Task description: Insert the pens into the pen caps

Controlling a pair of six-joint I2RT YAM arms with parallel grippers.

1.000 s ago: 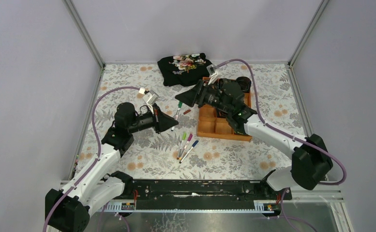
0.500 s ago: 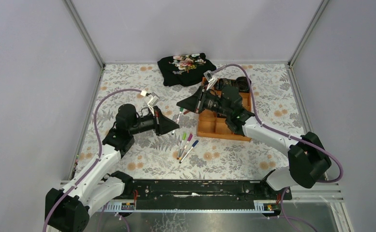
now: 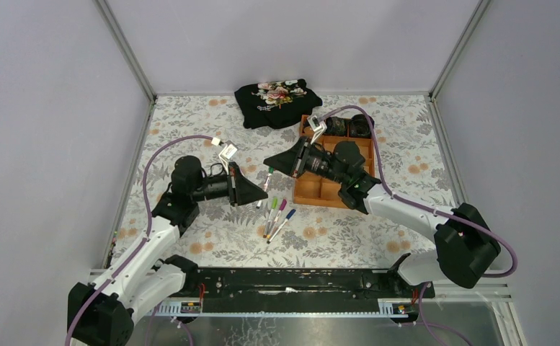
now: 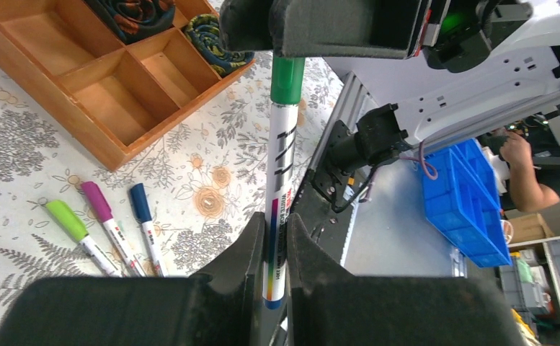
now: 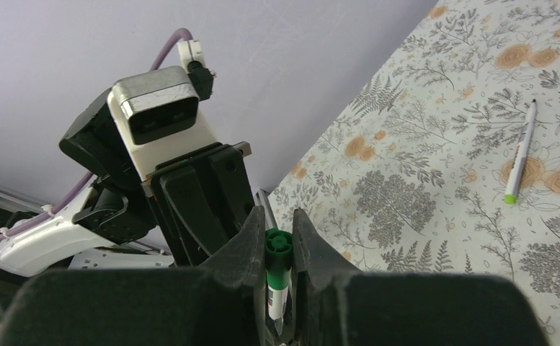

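Observation:
My left gripper (image 4: pixel 271 220) is shut on the lower barrel of a white pen (image 4: pixel 282 166), which stands up from its fingers. A dark green pen cap (image 4: pixel 287 79) sits on the pen's upper end. My right gripper (image 5: pixel 278 214) is shut on that cap (image 5: pixel 279 249). In the top view the two grippers meet tip to tip over the cloth, the left gripper (image 3: pixel 255 194) below the right gripper (image 3: pixel 269 163). Three capped pens, light green (image 4: pixel 64 216), magenta (image 4: pixel 96 202) and blue (image 4: pixel 140 203), lie side by side on the cloth.
An orange wooden tray (image 3: pixel 327 191) lies right of the grippers, with dark rolled items (image 3: pixel 349 127) in its back cells. A black flowered cloth (image 3: pixel 275 95) lies at the back. One loose pen with a light green end (image 5: pixel 520 155) rests on the floral cover.
My right gripper has moved nearer and shut on the dark green cap of the pen that my left gripper holds. The left gripper has shifted slightly nearer with the pen.

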